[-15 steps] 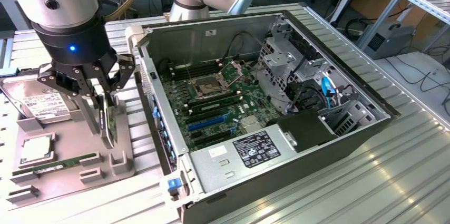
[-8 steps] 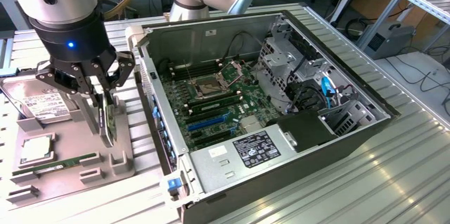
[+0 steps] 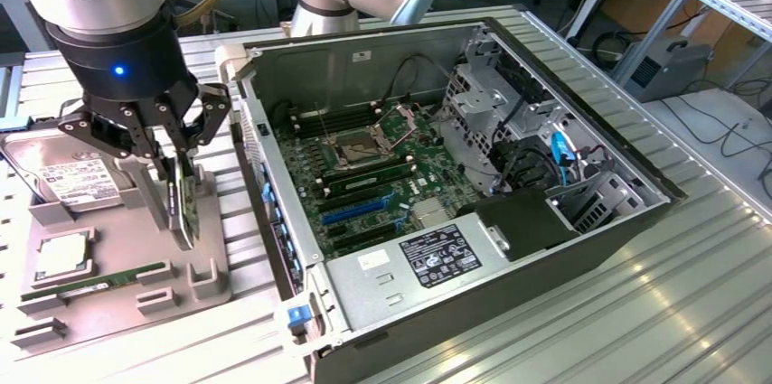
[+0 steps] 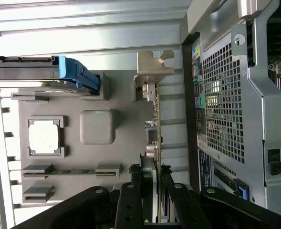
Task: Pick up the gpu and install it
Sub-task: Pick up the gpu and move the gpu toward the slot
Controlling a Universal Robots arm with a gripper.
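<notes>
On the ribbed aluminium worktop [image 3: 675, 303], a grey moulded tray [image 3: 205, 271] carries a silver hard drive [image 3: 67, 181] and a green memory stick [image 3: 115, 277], and the thin dark gpu [image 3: 184, 212] hangs above it on edge, grasped by the black tool [image 3: 169, 167], just beside the open black computer case [image 3: 603, 230], with wooden benches behind.

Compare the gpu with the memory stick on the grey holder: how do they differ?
The gpu is taller, held on edge, with a silver bracket at one end; the memory stick is a low, narrow green strip without one. The gripper is closed on the gpu; the memory stick sits untouched. Only the memory stick sits in slots of the grey holder; the gpu is held above it.
</notes>
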